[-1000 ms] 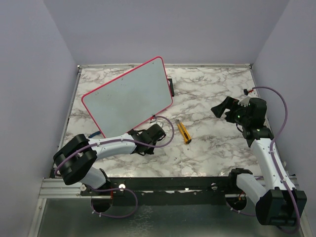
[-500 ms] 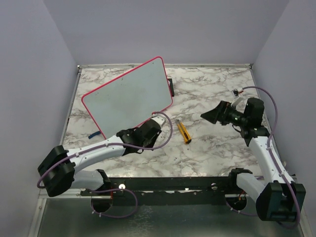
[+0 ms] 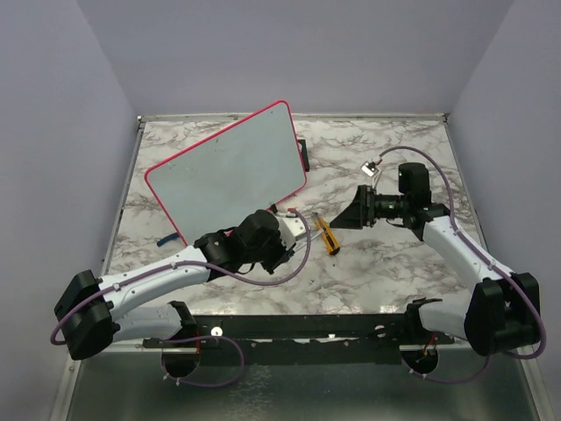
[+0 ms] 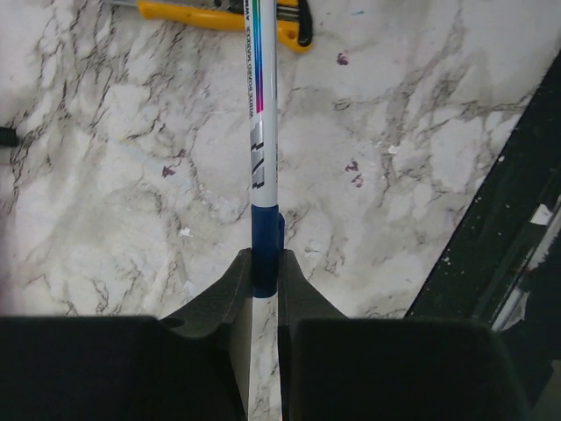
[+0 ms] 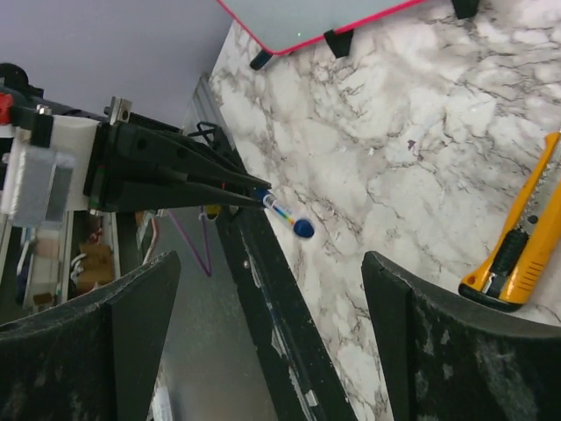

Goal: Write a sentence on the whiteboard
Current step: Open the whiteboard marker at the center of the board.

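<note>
Whiteboard [image 3: 223, 175] sits propped on its black feet at the back left of the marble table [image 3: 386, 263], face plain pale grey.

Left gripper [image 4: 265, 263] is clamped tight on a white marker [image 4: 263, 132] by its blue end. The barrel pokes forward and crosses over the yellow utility knife [image 3: 327, 234], which lies on the marble right between the two grippers. Right gripper [image 3: 347, 217] has its fingers spread wide, aimed at the marker's tip and hanging just past the knife. The left forearm runs along in front of the board's near corner. Compared to half a second ago, the right gripper has swung in from further right, and the left arm has stretched out toward it; the board and knife haven't budged. Count: one board, one marker, one knife, two arms.
</note>
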You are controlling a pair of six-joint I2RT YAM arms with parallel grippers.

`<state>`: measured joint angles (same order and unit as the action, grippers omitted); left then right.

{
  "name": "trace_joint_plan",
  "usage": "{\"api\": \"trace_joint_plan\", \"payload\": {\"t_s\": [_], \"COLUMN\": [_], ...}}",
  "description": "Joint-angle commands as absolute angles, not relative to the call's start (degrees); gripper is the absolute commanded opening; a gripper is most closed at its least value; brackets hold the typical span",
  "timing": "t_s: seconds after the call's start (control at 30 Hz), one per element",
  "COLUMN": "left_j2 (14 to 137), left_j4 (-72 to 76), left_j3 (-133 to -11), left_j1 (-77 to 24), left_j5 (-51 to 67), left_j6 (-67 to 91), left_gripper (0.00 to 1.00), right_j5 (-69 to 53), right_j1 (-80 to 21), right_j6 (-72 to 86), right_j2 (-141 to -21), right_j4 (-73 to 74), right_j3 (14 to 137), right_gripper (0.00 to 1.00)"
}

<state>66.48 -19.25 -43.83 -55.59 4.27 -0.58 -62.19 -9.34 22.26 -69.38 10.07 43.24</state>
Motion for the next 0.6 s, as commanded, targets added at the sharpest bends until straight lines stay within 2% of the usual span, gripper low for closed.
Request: {"api": "trace_joint_plan", "payload": {"t_s": [0.0,0.17,0.43,0.57], "left_j2": [63.2,62.7,63.0,63.5], "left_j4": [-16.6,-16.8,-16.7,-16.7], "left_j3": [-43.2,-43.0,-42.9,-43.0], "left_j1": [-57.2,-58.7,-58.9,-58.9], "left_j5": [12.2,12.1,10.9,11.4], "left_j6": [-4.3,-4.3,-3.6,-3.6], "left_gripper": [0.00,0.00,0.00,0.00], "right_j5": [-66.4,-65.7,-66.4,-66.2], "right_j1": [-13.4,-20.9,-23.3,-24.2], "right_j6": [18.2,15.6,15.2,15.2], "right_j2": [-72.7,-76.7,-77.8,-78.7], "right_j4": [15.3,17.8,18.4,17.7], "right_j3": [45.8,47.7,48.1,47.7], "right_gripper": [0.86,0.76,0.54,0.52]}}
